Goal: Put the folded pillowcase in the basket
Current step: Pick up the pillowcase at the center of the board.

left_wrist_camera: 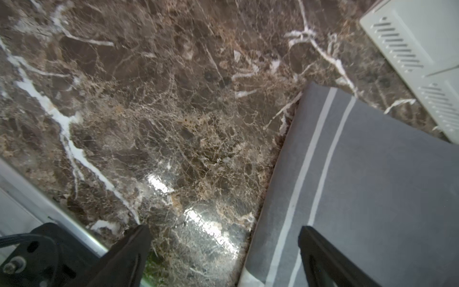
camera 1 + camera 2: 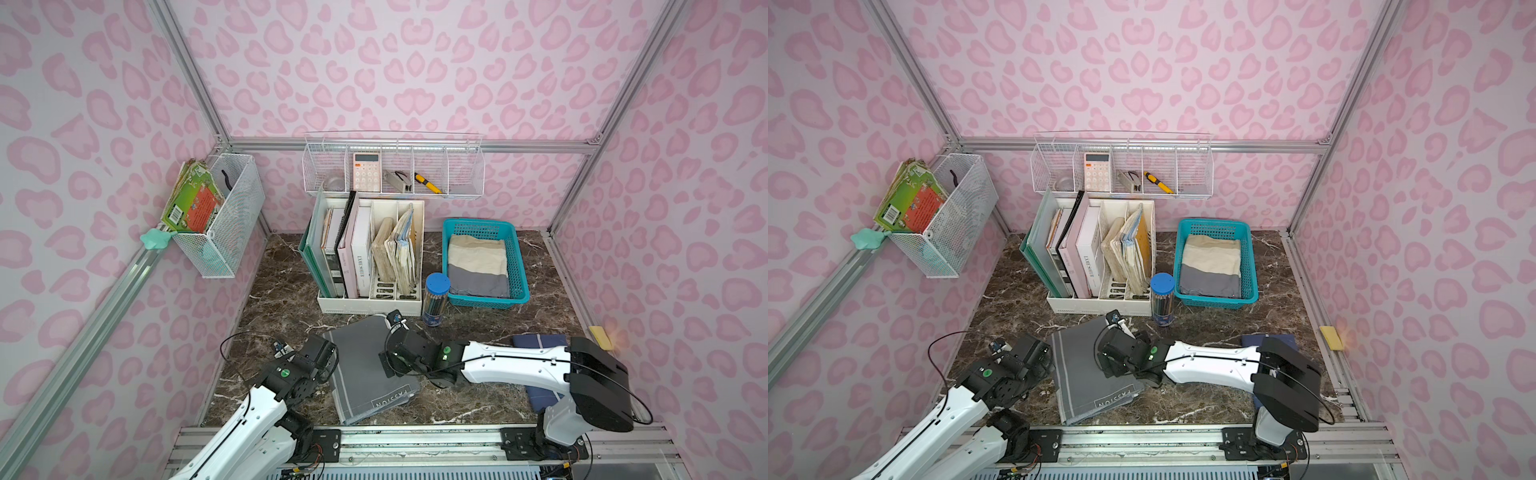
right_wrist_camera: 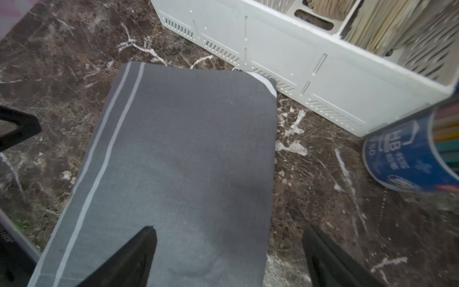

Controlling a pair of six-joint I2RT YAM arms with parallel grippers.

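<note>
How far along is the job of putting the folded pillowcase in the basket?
Done: the grey pillowcase lies folded on the table. In hand: left gripper and right gripper, both open, straddle opposite edges, gripping nothing. Left: grasp it, lift, place in the teal basket.

The right arm (image 2: 511, 361) hides most of the navy cloth (image 2: 536, 341) and part of the pillowcase (image 2: 357, 365) in both top views. In the right wrist view the pencil tub (image 3: 409, 154) is blurred and, like the file box (image 3: 273, 49), cut off by the frame edge. The rack's (image 2: 465, 174) 2 small tools are too small to identify.
</note>
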